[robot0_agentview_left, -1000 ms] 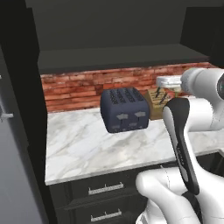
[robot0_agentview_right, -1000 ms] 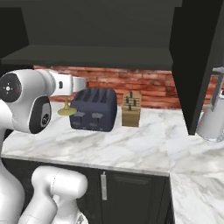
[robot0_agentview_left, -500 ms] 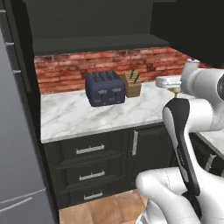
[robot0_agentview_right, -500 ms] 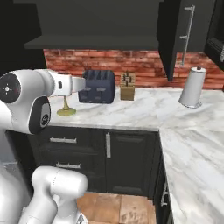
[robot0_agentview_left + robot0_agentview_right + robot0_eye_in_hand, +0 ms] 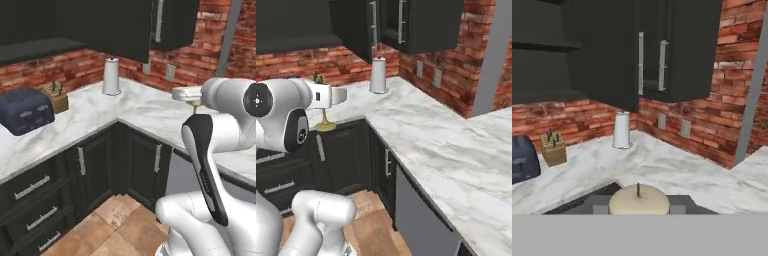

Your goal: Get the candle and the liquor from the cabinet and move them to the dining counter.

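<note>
Holding candle (image 5: 639,199), fingers (image 5: 678,204) closed, cabinet (image 5: 607,55) open

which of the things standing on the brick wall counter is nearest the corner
The white paper towel roll. It stands upright by the inner corner of the marble worktop. The knife block and the dark blue toaster sit farther along the wall, away from the corner.

The marble worktop (image 5: 426,135) is looking smooth and glossy below the rough red brick wall (image 5: 456,65); the candle (image 5: 325,122) base is shining golden.
</note>
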